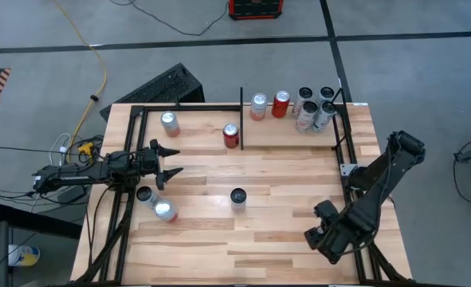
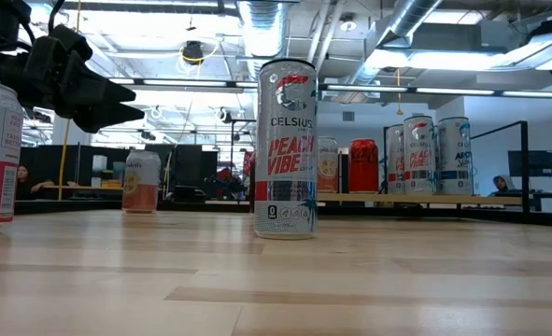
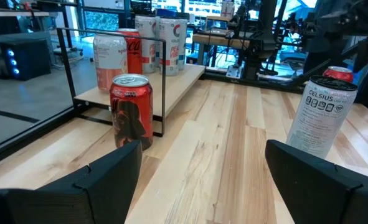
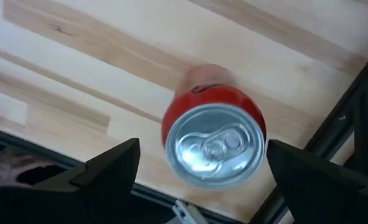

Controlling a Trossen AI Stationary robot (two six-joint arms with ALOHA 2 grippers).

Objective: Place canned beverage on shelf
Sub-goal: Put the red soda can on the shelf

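Right tool (image 4: 202,149) sits at the near right corner of the surface (image 1: 283,171), fingers spread wide, nothing clamped. Red can (image 4: 213,144) is directly below it, lid up, between the two fingers with clear gaps on both sides. The can is over bare wood, right beside a black edge rail. Can't tell if it's resting on the wood. The arm hides it in the high view. It's not on the shelf (image 1: 199,119), which runs along the far edge, well apart from that corner.

Left tool (image 1: 170,161) hovers over the left side of the surface, fingers apart, empty, pointing toward the middle. A black-top can and a silver-top can (image 1: 155,202) stand just beside it on the near side.

Tall Celsius can (image 2: 287,149) stands upright mid-surface, alone, between the two arms.

On and beside the shelf:
- On the table, left of the shelf's black end bar (image 1: 241,117): a pale can (image 1: 169,121) and a red can with a dark figure print (image 3: 131,111), the latter just beside the bar.
- On the shelf, right of the bar: a pale pink can (image 1: 257,106) next to a red Coke-style can (image 1: 280,104), then a tight cluster of tall cans (image 1: 315,108) at the far right corner.

All of these are upright.
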